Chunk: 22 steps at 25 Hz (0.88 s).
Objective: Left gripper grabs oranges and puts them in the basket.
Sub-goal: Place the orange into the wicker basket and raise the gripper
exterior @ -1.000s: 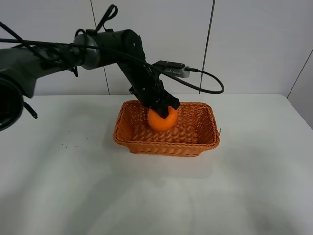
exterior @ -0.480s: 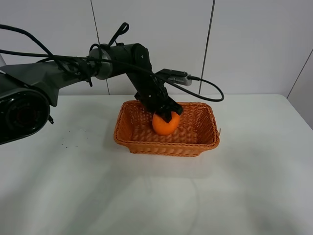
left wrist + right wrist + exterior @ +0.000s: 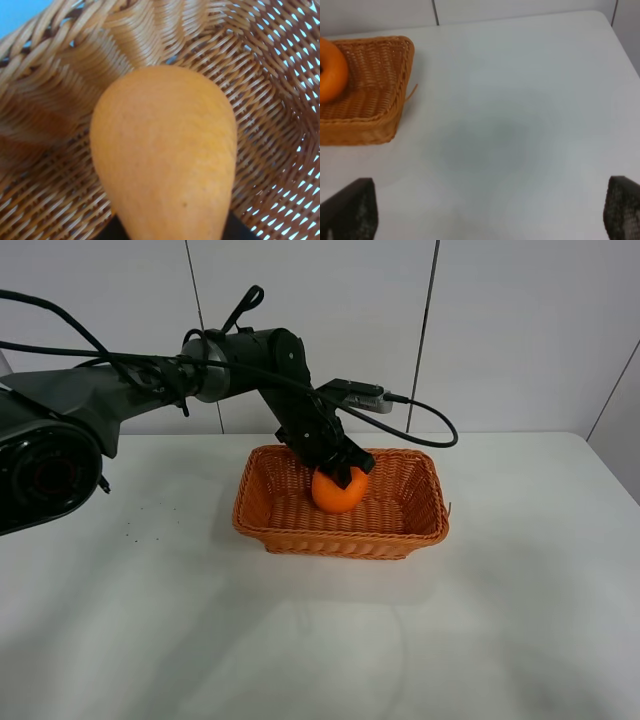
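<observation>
The orange (image 3: 338, 492) is inside the woven wicker basket (image 3: 340, 540), toward its back wall. My left gripper (image 3: 340, 476) reaches down into the basket from the upper left and is shut on the orange's top. In the left wrist view the orange (image 3: 165, 150) fills the middle, with the basket weave (image 3: 270, 100) close behind it; I cannot tell if the fruit touches the floor. My right gripper (image 3: 485, 215) is open and empty above bare table, right of the basket (image 3: 370, 120); the orange (image 3: 330, 70) shows at that view's edge.
The white table (image 3: 500, 620) surrounds the basket on all sides. A black cable and a small grey box (image 3: 355, 392) hang off the left arm above the basket's back rim. A white panelled wall stands behind the table.
The left arm has shifted a little to the right and the orange sits slightly lower in the basket. Over the last half second almost nothing moved.
</observation>
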{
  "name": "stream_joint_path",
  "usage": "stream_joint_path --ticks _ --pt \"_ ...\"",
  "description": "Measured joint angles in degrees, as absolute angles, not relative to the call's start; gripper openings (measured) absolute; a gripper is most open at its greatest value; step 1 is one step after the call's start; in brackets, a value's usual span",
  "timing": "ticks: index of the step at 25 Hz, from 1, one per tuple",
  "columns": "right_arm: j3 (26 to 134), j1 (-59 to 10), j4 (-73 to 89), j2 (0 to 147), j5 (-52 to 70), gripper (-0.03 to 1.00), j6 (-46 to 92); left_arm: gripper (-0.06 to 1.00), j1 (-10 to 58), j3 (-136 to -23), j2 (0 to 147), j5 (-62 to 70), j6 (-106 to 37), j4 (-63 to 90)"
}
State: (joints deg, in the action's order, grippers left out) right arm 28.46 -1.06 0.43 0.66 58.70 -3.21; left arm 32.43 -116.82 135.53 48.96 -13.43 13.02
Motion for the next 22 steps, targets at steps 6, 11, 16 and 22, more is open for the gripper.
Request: stream_joint_path --ticks 6,11,16,22 --pt "28.5 -1.1 0.4 0.7 58.7 0.69 -3.2 0.25 32.4 -116.8 136.0 49.1 -13.2 12.1" --pt "28.5 -1.1 0.4 0.7 58.7 0.69 -3.2 0.25 32.4 -116.8 137.3 49.7 -12.9 12.1" --pt "28.5 -1.1 0.4 0.7 58.7 0.69 -3.2 0.25 32.4 -116.8 138.0 49.6 -12.8 12.0" --pt "28.5 -1.1 0.4 0.7 58.7 0.69 -3.2 0.25 32.4 -116.8 138.7 49.4 -12.7 12.0"
